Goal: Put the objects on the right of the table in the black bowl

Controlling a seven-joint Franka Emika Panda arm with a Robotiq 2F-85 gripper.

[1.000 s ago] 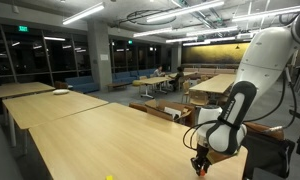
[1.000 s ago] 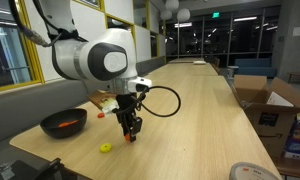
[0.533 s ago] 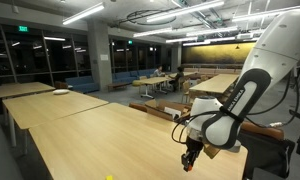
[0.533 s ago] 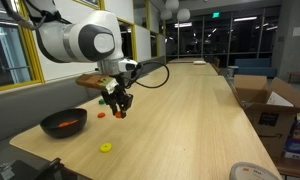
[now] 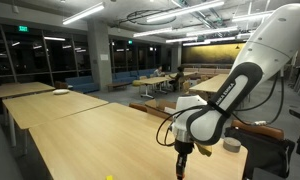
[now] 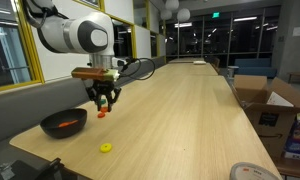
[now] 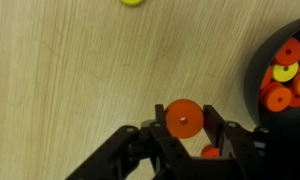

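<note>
The tool (image 6: 104, 103) is clenched on a flat round orange disc (image 7: 184, 118) with a small centre hole, and holds it clear of the long pale wooden bench (image 6: 180, 110). Tool and disc hang just beside the small round black bowl (image 6: 62, 133), not above it. In the wrist view the bowl (image 7: 262, 60) contains several orange discs (image 7: 276, 98) and a yellow one. A second orange piece (image 7: 210, 153) shows between the fingers on the bowl's side; I cannot tell whether it is gripped. A small yellow-green disc (image 6: 106, 148) lies on the bench, apart from the bowl.
</note>
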